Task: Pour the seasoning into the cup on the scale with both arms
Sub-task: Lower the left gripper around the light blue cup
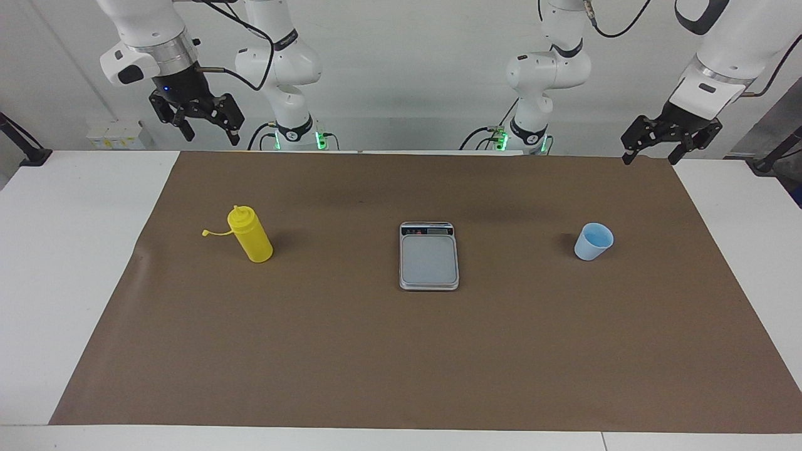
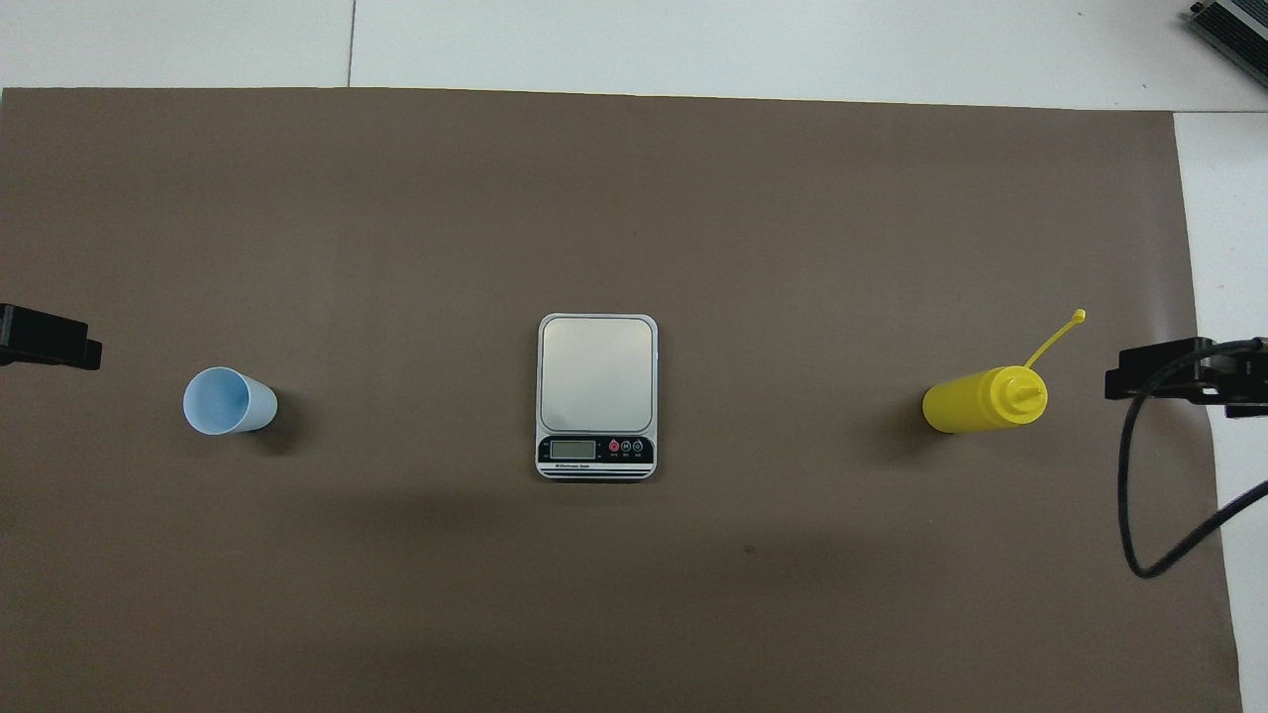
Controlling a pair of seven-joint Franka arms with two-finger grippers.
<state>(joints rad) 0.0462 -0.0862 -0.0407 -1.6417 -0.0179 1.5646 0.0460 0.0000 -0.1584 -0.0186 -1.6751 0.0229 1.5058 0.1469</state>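
The seasoning, a yellow squeeze bottle (image 1: 250, 237) (image 2: 981, 399), stands upright on the brown mat toward the right arm's end, its tethered cap hanging off to the side. The silver-grey scale (image 1: 428, 257) (image 2: 596, 391) lies flat in the middle with nothing on its plate. The light blue cup (image 1: 592, 242) (image 2: 228, 400) stands upright toward the left arm's end. My right gripper (image 1: 211, 134) (image 2: 1179, 366) hangs open and high over the mat's edge at its own end. My left gripper (image 1: 650, 156) (image 2: 50, 339) hangs open and high over the mat's other end. Neither touches anything.
The brown mat (image 1: 401, 363) covers most of the white table (image 1: 62, 250). Small white boxes (image 1: 116, 133) sit off the table beside the right arm. A black cable (image 2: 1139, 495) loops down from the right wrist. A dark device (image 2: 1233, 25) shows at the table's corner.
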